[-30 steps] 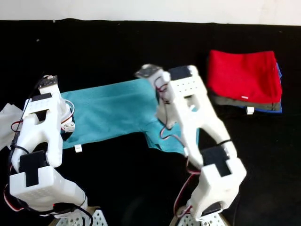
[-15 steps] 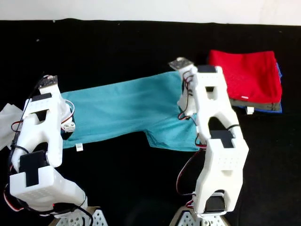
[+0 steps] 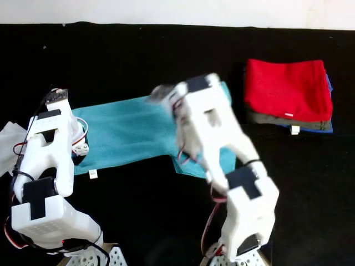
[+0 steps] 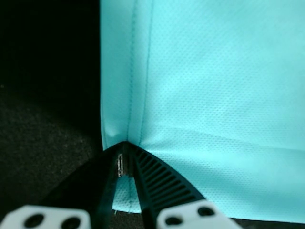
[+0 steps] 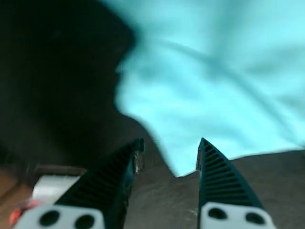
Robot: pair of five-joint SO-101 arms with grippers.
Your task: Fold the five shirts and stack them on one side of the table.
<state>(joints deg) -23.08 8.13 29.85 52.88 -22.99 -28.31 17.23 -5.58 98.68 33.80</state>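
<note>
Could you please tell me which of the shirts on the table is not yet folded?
The teal shirt, spread out flat in the middle; the red shirt lies folded on top of the stack off to the side.

The right arm (image 3: 211,124) is blurred and hides part of the teal shirt (image 3: 122,133) beneath it.

Table (image 3: 138,50) is covered in a matte black cloth (image 3: 310,183) with a few pale specks near the far left. The cloth's far edge runs slightly wavy across the top of the high view. Behind it is a strip of plain off-white wall (image 3: 177,11). Light is flat and even, no glare on the cloth. In the right wrist view the cloth reads brownish-grey close up. There's a small brown patch (image 5: 9,191) at one corner, can't tell what.
</note>
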